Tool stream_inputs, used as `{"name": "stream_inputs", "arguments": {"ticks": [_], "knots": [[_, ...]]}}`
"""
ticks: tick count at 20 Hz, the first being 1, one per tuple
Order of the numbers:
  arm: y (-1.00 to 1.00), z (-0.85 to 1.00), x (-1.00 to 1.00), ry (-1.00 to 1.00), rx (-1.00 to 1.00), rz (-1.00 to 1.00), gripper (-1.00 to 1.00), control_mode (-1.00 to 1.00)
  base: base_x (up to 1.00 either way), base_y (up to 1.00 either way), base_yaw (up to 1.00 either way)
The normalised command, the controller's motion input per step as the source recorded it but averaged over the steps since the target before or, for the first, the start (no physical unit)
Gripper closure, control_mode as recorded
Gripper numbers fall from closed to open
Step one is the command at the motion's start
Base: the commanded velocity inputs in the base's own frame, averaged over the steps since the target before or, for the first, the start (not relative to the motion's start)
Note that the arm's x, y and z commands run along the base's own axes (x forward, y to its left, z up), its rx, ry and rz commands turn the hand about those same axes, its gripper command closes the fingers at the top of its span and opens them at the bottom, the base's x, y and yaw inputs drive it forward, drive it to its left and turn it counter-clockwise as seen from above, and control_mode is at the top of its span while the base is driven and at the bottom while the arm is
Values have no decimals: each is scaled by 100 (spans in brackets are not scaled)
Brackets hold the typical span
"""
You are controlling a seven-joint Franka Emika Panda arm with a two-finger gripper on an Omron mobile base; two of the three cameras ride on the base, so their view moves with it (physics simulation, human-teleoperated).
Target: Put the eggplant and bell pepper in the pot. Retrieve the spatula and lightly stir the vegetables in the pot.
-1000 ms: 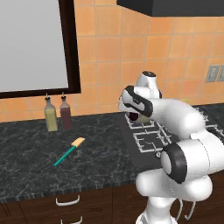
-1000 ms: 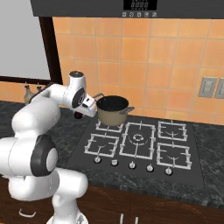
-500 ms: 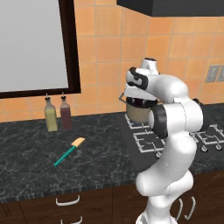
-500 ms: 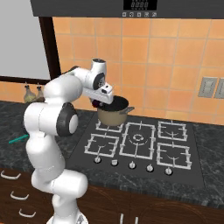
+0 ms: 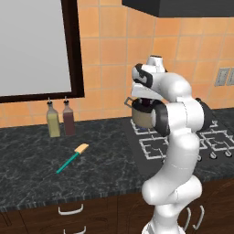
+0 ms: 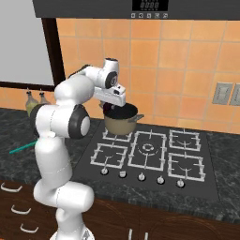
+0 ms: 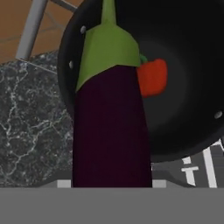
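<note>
The dark purple eggplant (image 7: pixel 111 131), with its green cap, hangs close before the hand camera and the fingertips show on either side of it. My gripper (image 6: pixel 110 105) is shut on it just above the brownish-grey pot (image 6: pixel 121 121), which stands on the back left burner. A small red bell pepper (image 7: pixel 152 78) lies on the pot's dark bottom (image 7: pixel 183 100). In the left base view the hand hovers over the pot (image 5: pixel 140 117). On the counter to the left lies the spatula (image 5: pixel 72 158), teal handle toward the front and tan blade toward the wall.
Two bottles, one yellowish (image 5: pixel 53 121) and one dark red (image 5: pixel 68 119), stand against the wall left of the stove. The cooktop (image 6: pixel 150 152) has several grates and a row of knobs along its front. A range hood (image 6: pixel 140 8) hangs overhead.
The arm has swung from beside the pot to above it, carrying the eggplant over the rim. The spatula and bottles have stayed where they were.
</note>
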Motion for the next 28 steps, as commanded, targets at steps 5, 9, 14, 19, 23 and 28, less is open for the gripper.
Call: {"name": "stream_inputs", "arguments": {"ticks": [5, 9, 14, 19, 23, 28], "knots": [[-6, -43, 6, -36, -1, 0, 100, -100, 0, 0, 0], [-3, -42, 16, -29, 0, 0, 100, -100, 0, 0, 0], [-23, -20, 28, -2, -2, 0, 100, -100, 0, 0, 0], [-26, -6, 38, 8, -4, 0, 100, -100, 0, 0, 0], [-19, -12, 40, 7, -3, 0, 100, -100, 0, 0, 0], [-3, -22, 20, 1, -4, 0, 100, -100, 0, 0, 0]]}}
